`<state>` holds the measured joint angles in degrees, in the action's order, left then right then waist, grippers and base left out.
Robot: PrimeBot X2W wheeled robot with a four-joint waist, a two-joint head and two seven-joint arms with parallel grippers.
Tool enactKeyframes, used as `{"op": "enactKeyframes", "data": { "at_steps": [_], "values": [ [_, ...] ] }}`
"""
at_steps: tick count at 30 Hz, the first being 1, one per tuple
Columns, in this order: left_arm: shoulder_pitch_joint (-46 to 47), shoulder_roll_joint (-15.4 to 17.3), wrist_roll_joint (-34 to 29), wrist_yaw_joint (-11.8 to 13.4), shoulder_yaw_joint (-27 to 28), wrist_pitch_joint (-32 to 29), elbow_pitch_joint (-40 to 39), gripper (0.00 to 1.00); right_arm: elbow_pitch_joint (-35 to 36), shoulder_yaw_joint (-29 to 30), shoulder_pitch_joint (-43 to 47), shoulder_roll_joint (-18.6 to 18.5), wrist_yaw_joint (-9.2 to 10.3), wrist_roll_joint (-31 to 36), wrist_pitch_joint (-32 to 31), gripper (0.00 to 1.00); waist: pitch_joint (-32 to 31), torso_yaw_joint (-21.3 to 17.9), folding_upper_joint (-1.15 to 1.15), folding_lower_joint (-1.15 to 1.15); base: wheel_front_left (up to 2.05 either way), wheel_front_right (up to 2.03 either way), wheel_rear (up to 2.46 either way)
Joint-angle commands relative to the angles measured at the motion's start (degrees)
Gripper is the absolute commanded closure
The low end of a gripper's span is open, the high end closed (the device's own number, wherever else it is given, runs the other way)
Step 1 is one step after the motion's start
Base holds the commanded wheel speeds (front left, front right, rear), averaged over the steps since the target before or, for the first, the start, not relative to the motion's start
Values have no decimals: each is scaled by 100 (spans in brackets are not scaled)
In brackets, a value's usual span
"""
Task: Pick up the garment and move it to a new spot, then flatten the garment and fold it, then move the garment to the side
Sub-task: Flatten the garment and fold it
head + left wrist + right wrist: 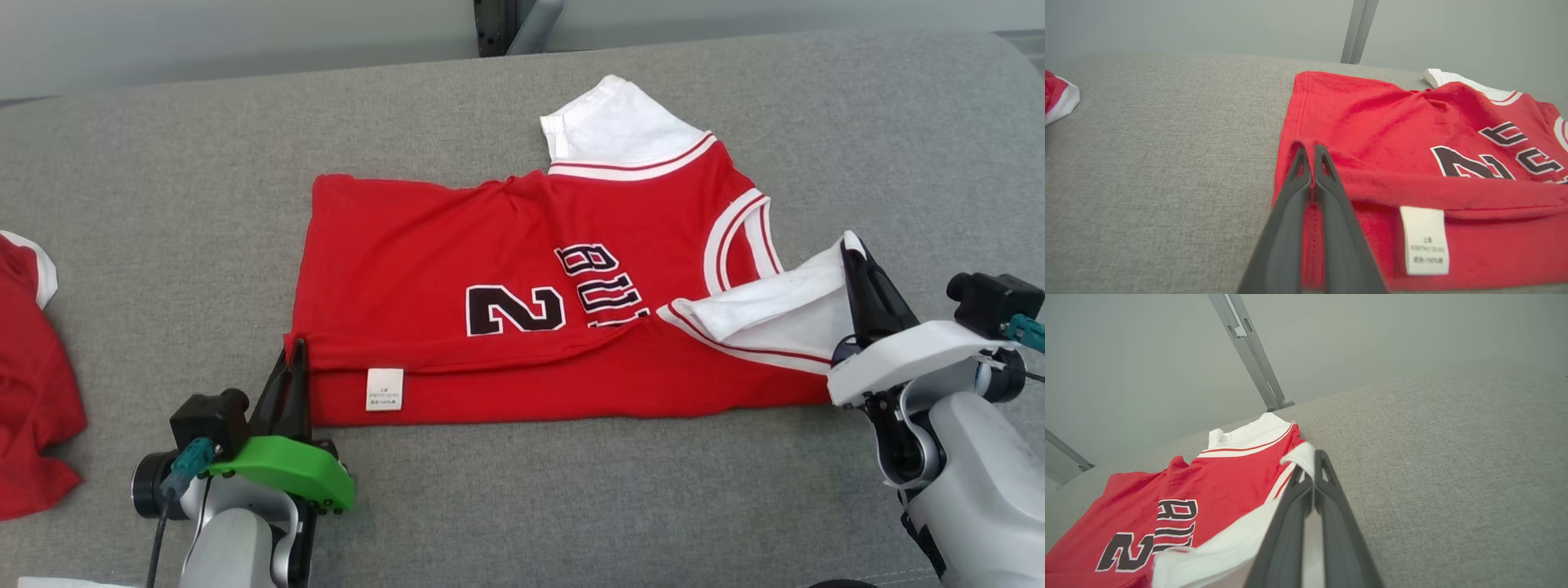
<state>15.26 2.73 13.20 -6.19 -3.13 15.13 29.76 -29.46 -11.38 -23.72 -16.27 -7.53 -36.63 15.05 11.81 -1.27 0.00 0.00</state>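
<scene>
Left gripper [295, 349] sits nearest in the head view, at 7 o'clock. Its jaws are together, clamped on the near left corner of the garment [490, 269]. Garment: a red jersey with white trim and black lettering, spread over the middle of the grey fabric-covered bench [163, 204]. A fold runs along its near edge, with a white care label [384, 389] on the strip beneath. Right gripper [851, 249], at 4 o'clock, has its jaws together on the white sleeve [775, 314], which is drawn over the red body. Second red garment [33, 392] lies at 9 o'clock, well apart from the first.

Left wrist view: jaws closed at 6 o'clock, red hem cloth pinched between them. Care label [1424, 241] is at 5 o'clock, near the fingers [1286, 228]. Metal post [1359, 30] stands at 12 o'clock beyond the bench.

Right wrist view: jaws closed at 6 o'clock with white sleeve cloth [1229, 547] caught between them. The red body [1220, 486] lies at 8 o'clock and bare bench [1453, 457] at 3 o'clock.
</scene>
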Motion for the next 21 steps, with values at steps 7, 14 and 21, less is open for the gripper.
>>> {"op": "enactKeyframes", "data": {
  "at_steps": [7, 14, 21],
  "values": [
    [405, 31, -49, 116, -24, 1, 165, 100, -385, 55, -399, 56, 8, 97, 17, 100, 390, 13, 0, 0, 0, 0, 0],
    [541, 31, 14, 285, -3, 1, 197, 100, -408, 115, -553, 153, 8, 149, 17, 100, 496, -6, 0, 0, 0, 0, 0],
    [638, 31, 44, 266, -122, 1, 328, 36, -543, 248, -662, 204, 8, 325, 17, 0, 548, 2, 0, 0, 0, 0, 0]
  ]
}}
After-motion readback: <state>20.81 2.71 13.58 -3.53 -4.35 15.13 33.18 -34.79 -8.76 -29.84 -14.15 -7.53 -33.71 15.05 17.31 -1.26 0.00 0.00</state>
